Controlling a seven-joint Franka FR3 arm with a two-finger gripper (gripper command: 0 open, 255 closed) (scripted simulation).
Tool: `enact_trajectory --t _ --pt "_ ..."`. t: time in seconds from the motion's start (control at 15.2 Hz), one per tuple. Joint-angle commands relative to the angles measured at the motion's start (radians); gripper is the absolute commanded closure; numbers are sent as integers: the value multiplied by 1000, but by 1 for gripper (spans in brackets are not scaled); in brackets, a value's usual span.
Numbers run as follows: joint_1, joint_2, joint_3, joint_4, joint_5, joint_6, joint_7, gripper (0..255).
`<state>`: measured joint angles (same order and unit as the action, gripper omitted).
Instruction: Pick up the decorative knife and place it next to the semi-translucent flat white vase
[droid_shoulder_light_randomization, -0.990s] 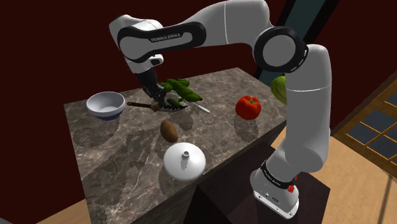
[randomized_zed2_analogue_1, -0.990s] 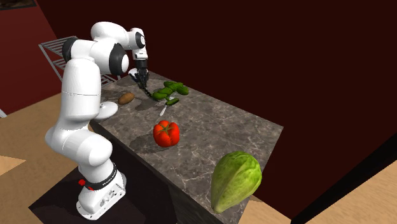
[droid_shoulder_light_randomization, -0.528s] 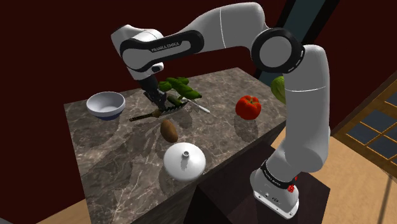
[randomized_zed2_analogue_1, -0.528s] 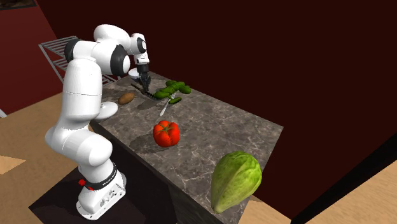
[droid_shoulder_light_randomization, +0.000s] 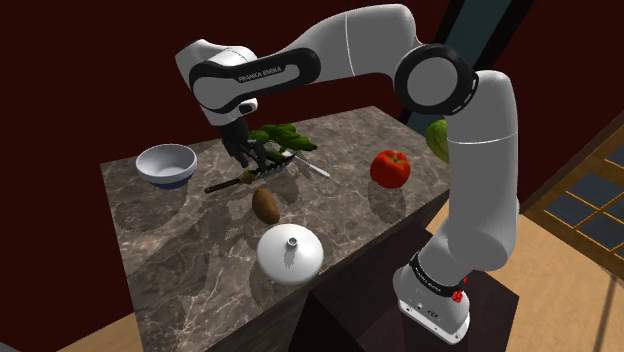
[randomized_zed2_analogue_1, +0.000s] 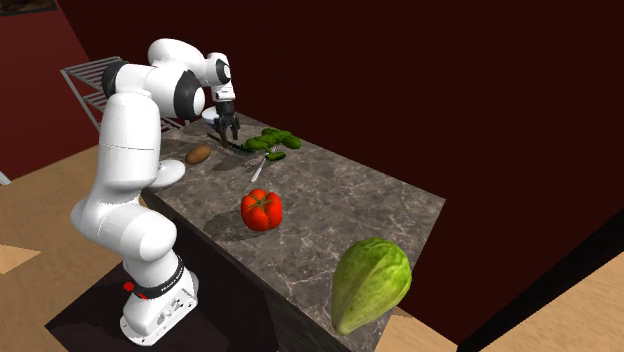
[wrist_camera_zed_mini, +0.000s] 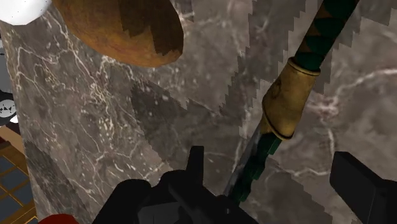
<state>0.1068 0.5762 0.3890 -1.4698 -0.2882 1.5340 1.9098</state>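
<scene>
The decorative knife (droid_shoulder_light_randomization: 233, 181) lies flat on the marble counter (droid_shoulder_light_randomization: 180, 240), with a dark green grip, a gold guard (wrist_camera_zed_mini: 287, 97) and a dark blade. My gripper (droid_shoulder_light_randomization: 246, 156) hangs just above its middle, open. In the wrist view the knife (wrist_camera_zed_mini: 259, 159) runs between my spread fingertips (wrist_camera_zed_mini: 195, 159) without touching them. The flat white vase (droid_shoulder_light_randomization: 289, 253) sits near the counter's front edge. A brown potato (droid_shoulder_light_randomization: 265, 204) lies between knife and vase. In the second exterior view the gripper (randomized_zed2_analogue_1: 228, 122) hovers at the counter's far end.
A white-and-blue bowl (droid_shoulder_light_randomization: 166, 163) stands at the shoulder view's left of the knife. Green vegetables (droid_shoulder_light_randomization: 281, 137) and a fork (droid_shoulder_light_randomization: 306, 166) lie just behind the gripper. A red bell pepper (droid_shoulder_light_randomization: 390, 167) and a green lettuce (randomized_zed2_analogue_1: 370, 283) sit farther along the counter.
The gripper carried the knife down toward the potato, then opened and let it go. The knife now rests on the counter, and the hand sits slightly higher.
</scene>
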Motion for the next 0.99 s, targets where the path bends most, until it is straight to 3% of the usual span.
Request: enact_trajectory --t 0.0,0.13,0.4,0.92 --pt "0 0 0 0 0 0 0 0" --pt "0 0 0 -1 0 1 1 0" --pt "43 55 -2 205 -6 -149 -10 0" --pt "43 55 -2 205 -6 -149 -10 0"
